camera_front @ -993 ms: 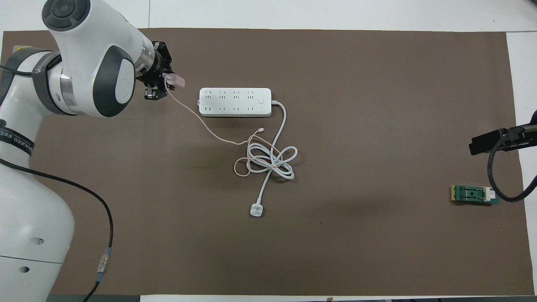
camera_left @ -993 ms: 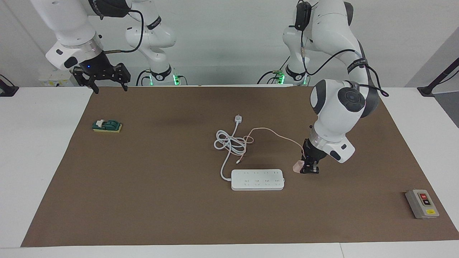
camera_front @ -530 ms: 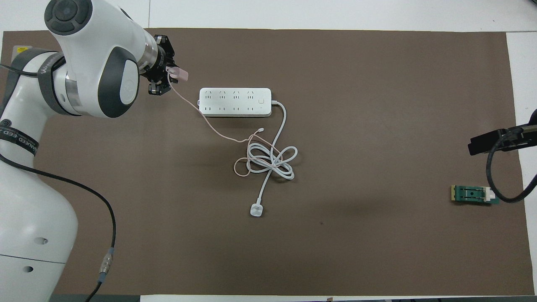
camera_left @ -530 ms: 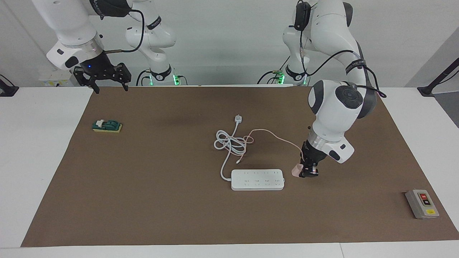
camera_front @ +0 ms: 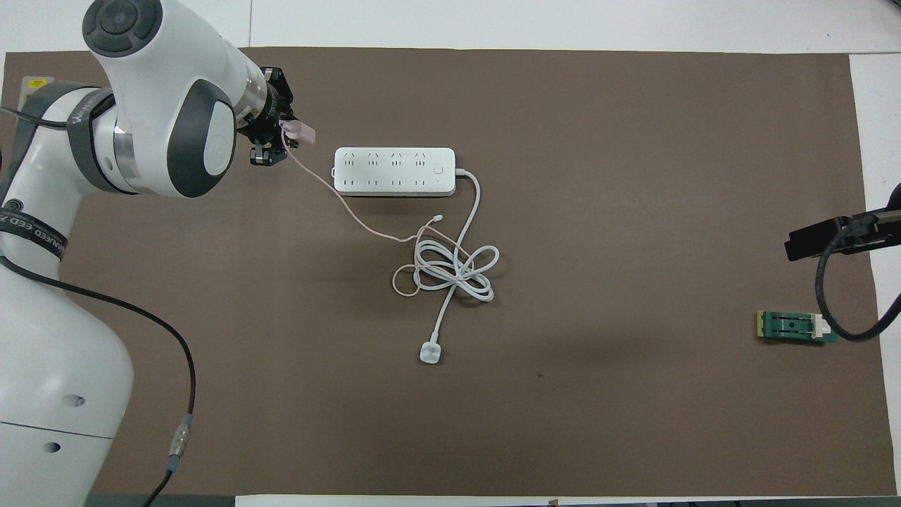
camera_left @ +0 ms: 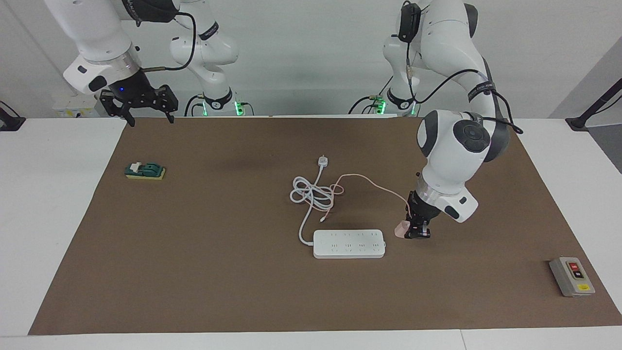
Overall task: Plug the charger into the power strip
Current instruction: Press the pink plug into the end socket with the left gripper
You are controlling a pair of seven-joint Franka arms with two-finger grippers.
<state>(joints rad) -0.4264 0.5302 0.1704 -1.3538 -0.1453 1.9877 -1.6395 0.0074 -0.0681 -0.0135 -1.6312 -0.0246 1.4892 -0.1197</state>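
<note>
The white power strip [camera_left: 349, 243] [camera_front: 394, 170] lies flat on the brown mat, its thick white cord coiled nearer the robots. My left gripper [camera_left: 417, 230] [camera_front: 271, 137] is shut on the pale-pink charger [camera_left: 402, 228] [camera_front: 300, 131] and holds it well above the mat, beside the strip's end toward the left arm's side. The charger's thin pink cable [camera_left: 371, 183] [camera_front: 352, 211] trails from it to the coiled cord. My right gripper [camera_left: 143, 108] hangs open above the mat's corner by its own base; the overhead view shows only part of it [camera_front: 834, 236].
A green and white block [camera_left: 145, 170] [camera_front: 797, 327] sits on the mat toward the right arm's end. A grey switch box [camera_left: 572, 276] lies near the mat's corner farthest from the robots, toward the left arm's end. The cord's white plug [camera_left: 322, 161] [camera_front: 430, 352] rests nearer the robots.
The left gripper has held the charger almost in place. The right arm has not moved.
</note>
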